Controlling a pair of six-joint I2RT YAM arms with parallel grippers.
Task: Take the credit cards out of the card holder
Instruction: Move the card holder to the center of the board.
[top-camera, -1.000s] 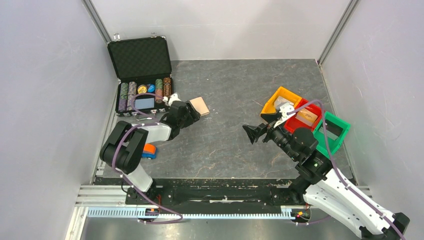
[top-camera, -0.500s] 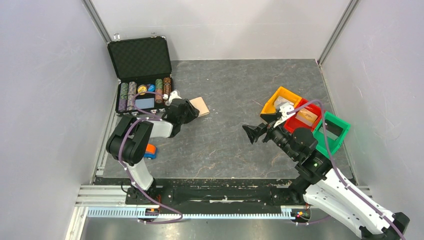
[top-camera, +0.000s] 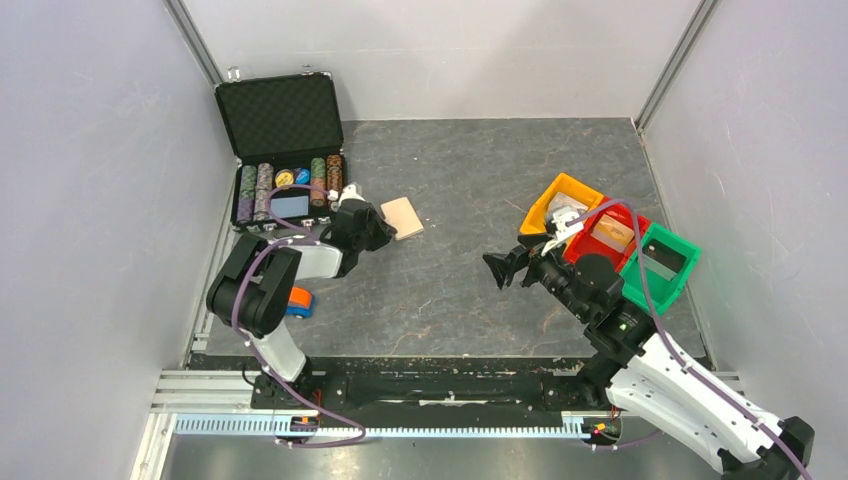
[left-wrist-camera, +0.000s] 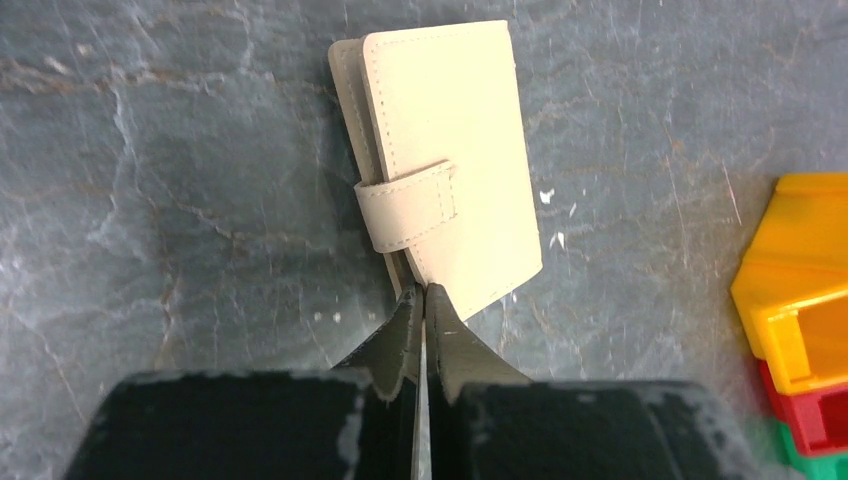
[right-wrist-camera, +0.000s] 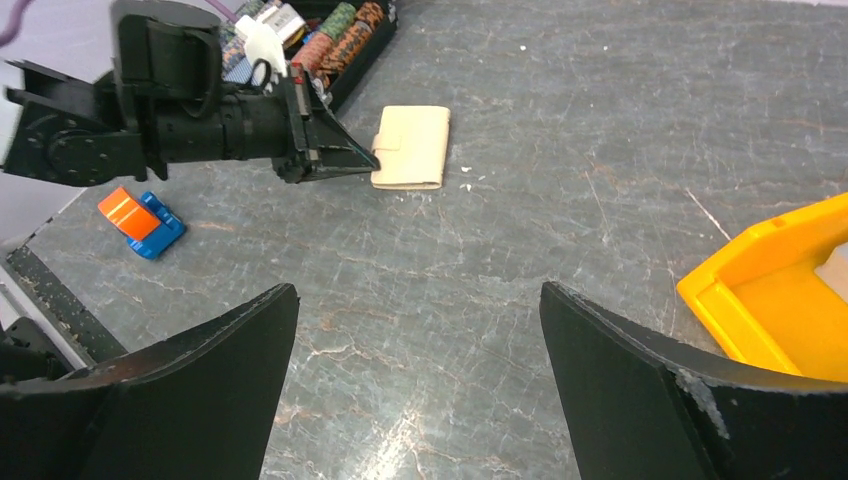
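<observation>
The card holder is a tan wallet lying closed and flat on the grey table, its small tab wrapped over one edge. No credit cards show; they are hidden. My left gripper is shut, its tips pressed together right at the wallet's near edge, and nothing shows between them. The right wrist view has the same wallet with the left gripper touching its left side. My right gripper hangs open over bare table, well to the right of the wallet.
An open black chip case with poker chips stands at the back left, close behind the left arm. Orange, red and green bins sit by the right arm. A small orange-and-blue object lies beside the left arm.
My left gripper has closed from open to shut at the wallet's edge, and the wallet has shifted slightly. The right arm has barely moved.
</observation>
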